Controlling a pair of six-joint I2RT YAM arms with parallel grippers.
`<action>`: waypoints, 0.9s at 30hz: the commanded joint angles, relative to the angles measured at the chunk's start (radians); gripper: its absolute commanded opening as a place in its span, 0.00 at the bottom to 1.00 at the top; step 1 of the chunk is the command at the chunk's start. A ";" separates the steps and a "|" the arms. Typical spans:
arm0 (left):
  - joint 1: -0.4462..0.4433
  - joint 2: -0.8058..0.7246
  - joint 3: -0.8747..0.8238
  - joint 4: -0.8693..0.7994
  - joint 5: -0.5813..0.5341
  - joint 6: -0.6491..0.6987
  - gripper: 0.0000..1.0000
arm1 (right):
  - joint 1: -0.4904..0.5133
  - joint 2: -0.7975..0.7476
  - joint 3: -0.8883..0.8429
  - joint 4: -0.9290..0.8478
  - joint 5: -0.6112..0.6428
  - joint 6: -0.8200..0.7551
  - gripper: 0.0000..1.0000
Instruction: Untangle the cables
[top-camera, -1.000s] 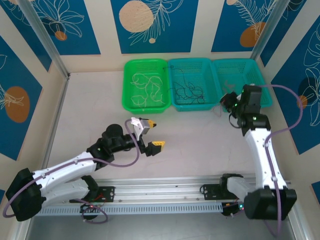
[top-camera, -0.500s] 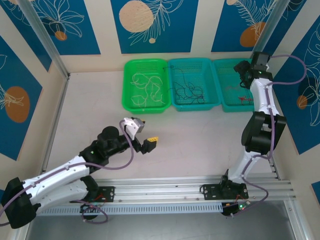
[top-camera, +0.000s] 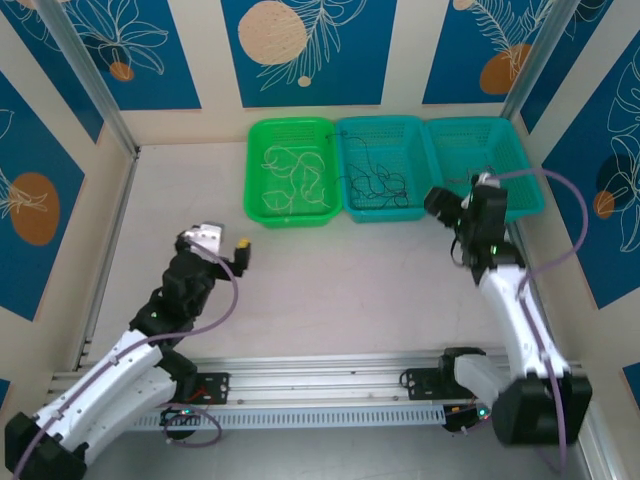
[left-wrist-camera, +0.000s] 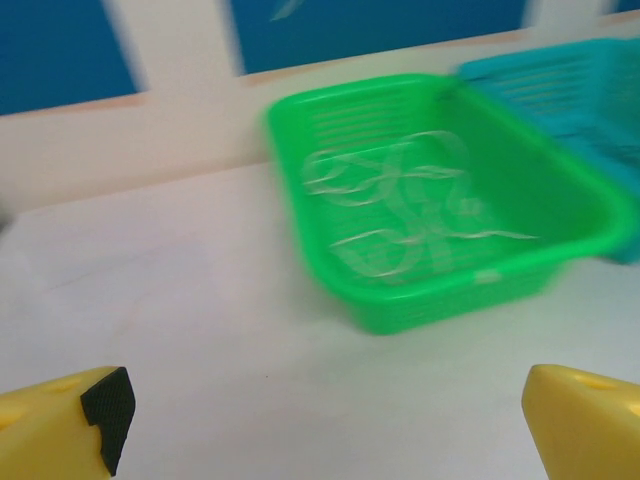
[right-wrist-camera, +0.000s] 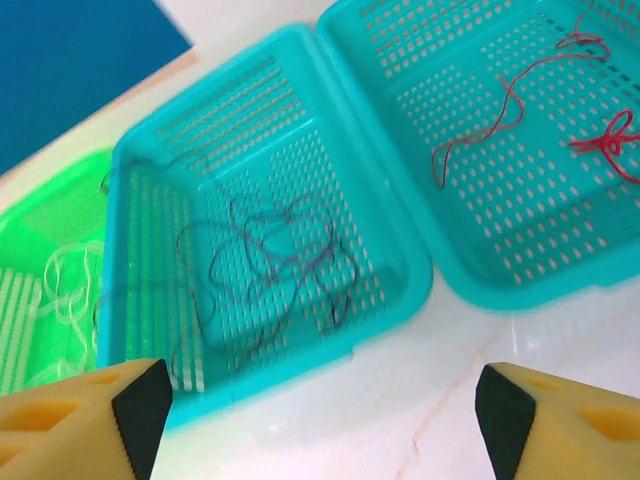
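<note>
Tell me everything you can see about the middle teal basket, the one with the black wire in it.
The middle teal basket is a shallow rectangular tray, seemingly plastic, with slotted walls, a perforated floor and a rounded rim. It sits flat on the pale table, set closely between the green basket and the right teal basket. A loose tangle of black wire lies on its floor.

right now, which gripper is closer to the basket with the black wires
Right. The right gripper sits just off the near right corner of the middle teal basket; the left gripper is far off, past the green basket's near left corner.
</note>
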 joint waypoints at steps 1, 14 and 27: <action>0.135 -0.009 -0.062 0.074 -0.073 0.026 1.00 | 0.060 -0.161 -0.266 0.258 0.128 -0.164 0.86; 0.390 0.580 -0.209 0.809 0.174 0.099 1.00 | 0.049 0.338 -0.468 1.000 0.079 -0.348 1.00; 0.442 0.883 -0.065 0.851 0.289 0.054 1.00 | 0.011 0.565 -0.369 1.042 -0.059 -0.363 0.99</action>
